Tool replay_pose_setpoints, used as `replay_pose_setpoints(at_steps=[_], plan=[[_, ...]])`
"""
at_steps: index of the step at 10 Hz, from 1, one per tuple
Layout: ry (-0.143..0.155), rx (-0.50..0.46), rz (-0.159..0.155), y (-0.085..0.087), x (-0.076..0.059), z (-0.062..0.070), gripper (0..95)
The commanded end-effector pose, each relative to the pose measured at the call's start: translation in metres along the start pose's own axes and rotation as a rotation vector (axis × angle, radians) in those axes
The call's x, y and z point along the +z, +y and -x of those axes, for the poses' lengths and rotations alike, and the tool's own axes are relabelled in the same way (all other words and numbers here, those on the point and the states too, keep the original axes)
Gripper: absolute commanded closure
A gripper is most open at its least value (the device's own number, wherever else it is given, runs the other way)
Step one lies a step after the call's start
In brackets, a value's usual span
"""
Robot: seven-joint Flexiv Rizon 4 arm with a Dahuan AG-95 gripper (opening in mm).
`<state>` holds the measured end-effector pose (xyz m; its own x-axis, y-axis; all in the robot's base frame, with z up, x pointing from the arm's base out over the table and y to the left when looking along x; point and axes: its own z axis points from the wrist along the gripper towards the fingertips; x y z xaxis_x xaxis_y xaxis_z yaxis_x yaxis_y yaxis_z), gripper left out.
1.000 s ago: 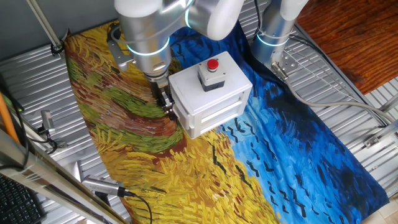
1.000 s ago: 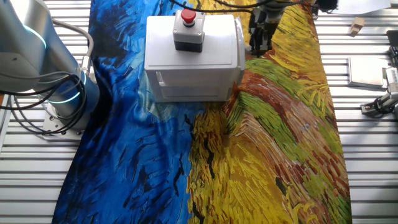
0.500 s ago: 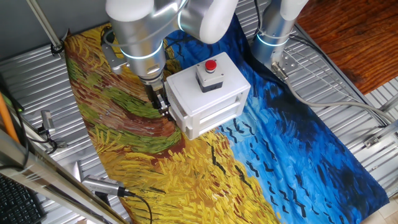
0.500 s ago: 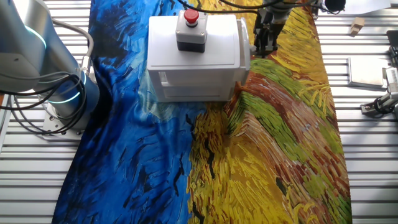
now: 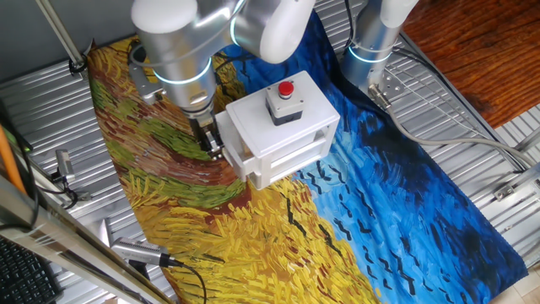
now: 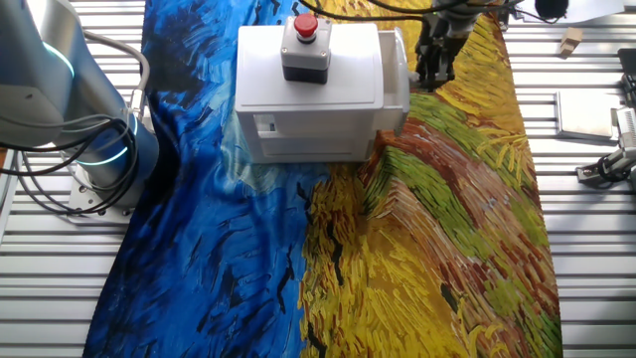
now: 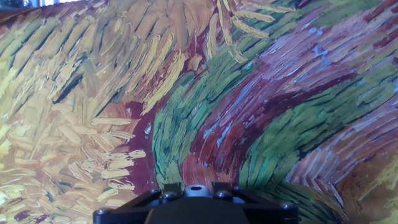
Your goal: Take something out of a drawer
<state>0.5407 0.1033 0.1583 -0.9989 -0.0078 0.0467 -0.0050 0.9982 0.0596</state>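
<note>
the arm reaches steeply down, end effector (image 5: 210, 144) fingers pointing downward.

This is a robotics lab bench, no doubt about it: a ribbed aluminium tabletop (image 5: 472, 110) with slotted rails, a silver robot arm (image 5: 173, 51) with glowing cyan joint rings, and a second arm base (image 6: 89, 149) bolted down with grey cables (image 5: 439, 139) trailing off. A painted cloth (image 6: 427, 229) is spread as the work surface, a keyboard (image 5: 21, 270) pokes in at the corner, and loose tools (image 6: 606, 169) lie at the edge.
</note>
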Motion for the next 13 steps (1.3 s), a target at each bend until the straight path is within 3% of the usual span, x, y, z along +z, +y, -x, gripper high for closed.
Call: replay_pose_setpoints(at_steps=[1, 13], plan=[[0.004, -0.004, 0.0, 0.001, -0.001, 0.005, 95.0], [0.014, -0.031, 0.006, 0.006, -0.001, 0.034, 95.0]])
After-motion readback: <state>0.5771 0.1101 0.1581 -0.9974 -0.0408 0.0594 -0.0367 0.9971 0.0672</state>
